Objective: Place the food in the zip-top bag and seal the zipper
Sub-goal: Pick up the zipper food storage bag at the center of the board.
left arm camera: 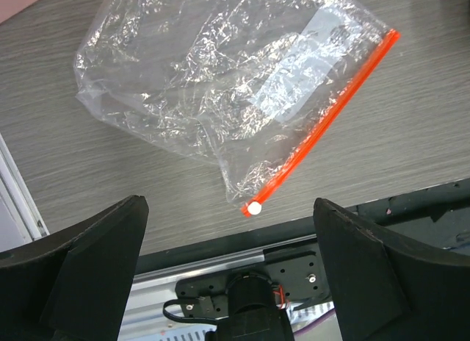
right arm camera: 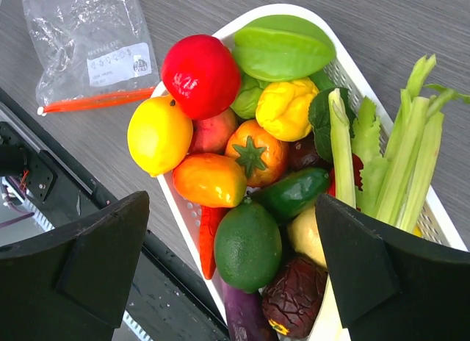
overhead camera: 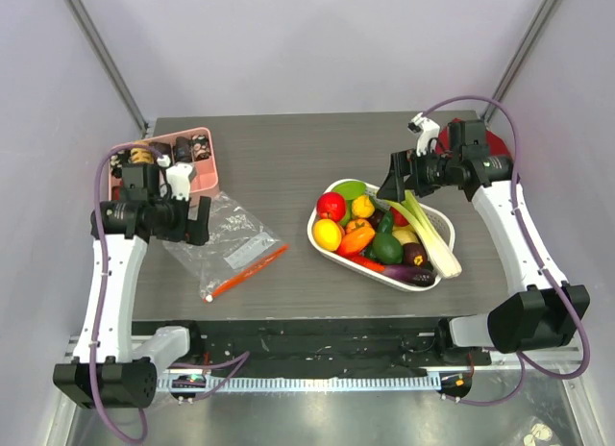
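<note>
The glossy, roundish food (right arm camera: 253, 153) is lying heaped in the white mesh basket (right arm camera: 351, 70) on the right of the tabletop (overhead camera: 288, 158). The clear, crinkly zip-top bag (left arm camera: 220, 84) is lying flat at the left, its thin red-orange zipper (left arm camera: 330, 113) facing the arms. The left fingers (left arm camera: 88, 267) and right fingers (right arm camera: 95, 260) are standing wide, holding nothing. I judge the right fingers should be closing around one fruit's widest part, since slick curves are likely slipping.

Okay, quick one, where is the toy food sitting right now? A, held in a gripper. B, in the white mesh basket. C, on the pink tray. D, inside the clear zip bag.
B: the food is heaped in the white mesh basket, and the zip-top bag lies flat on the table with nothing in it.
</note>
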Robot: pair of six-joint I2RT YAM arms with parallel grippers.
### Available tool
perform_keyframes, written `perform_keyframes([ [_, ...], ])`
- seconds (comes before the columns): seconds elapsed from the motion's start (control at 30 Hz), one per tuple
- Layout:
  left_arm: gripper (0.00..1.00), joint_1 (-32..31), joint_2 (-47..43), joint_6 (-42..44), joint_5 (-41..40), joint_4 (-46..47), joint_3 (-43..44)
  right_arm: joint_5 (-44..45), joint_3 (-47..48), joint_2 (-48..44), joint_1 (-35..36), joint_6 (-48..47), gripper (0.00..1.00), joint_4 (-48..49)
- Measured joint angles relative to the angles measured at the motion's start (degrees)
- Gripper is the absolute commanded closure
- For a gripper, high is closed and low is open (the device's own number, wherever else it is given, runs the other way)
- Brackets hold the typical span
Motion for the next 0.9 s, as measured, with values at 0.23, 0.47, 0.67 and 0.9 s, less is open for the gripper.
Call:
perform_keyframes([
  [0.23, 0.00, -1.2, 5.6, 3.9, -1.8, -0.4, 1.9, 1.2, 1.4, 0.3, 3.1, -0.3, 0.00, 0.7],
  [0.47, 0.05, -9.2, 7.2, 8.3, -4.1, 0.0, 1.3, 3.5, 2.3, 3.2, 8.5, -0.5, 0.00, 3.5],
  [0.67, 0.19, -24.5, 9.0, 10.1, -13.7, 3.5, -7.3, 4.6, 2.5, 6.4, 12.5, -0.4, 0.00, 4.4],
  [0.9, 0.36, -34.5, 12.1, 9.7, -20.2, 7.0, -13.9, 5.4, 2.7, 7.1, 12.9, 0.2, 0.00, 5.3],
])
